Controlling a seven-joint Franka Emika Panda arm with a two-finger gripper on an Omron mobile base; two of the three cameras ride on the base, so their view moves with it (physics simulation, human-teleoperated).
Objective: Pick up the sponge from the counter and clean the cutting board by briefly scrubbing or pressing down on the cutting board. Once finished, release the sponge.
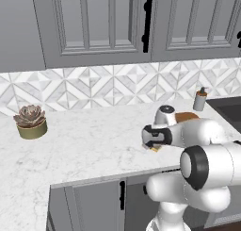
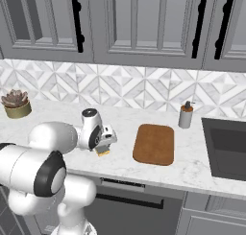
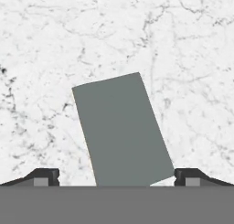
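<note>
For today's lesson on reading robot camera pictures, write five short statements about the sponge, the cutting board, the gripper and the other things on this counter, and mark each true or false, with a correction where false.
1. The sponge lies on the counter, not on the cutting board. True.
2. The gripper has shut on the sponge. False: it is open, with one fingertip on either side of the sponge.
3. A potted succulent stands on the counter near the backsplash. True.
4. The soap dispenser stands on the cutting board. False: it stands on the counter behind the board.
5. The sponge's yellow layer faces up. False: the grey-green side faces up.
</note>
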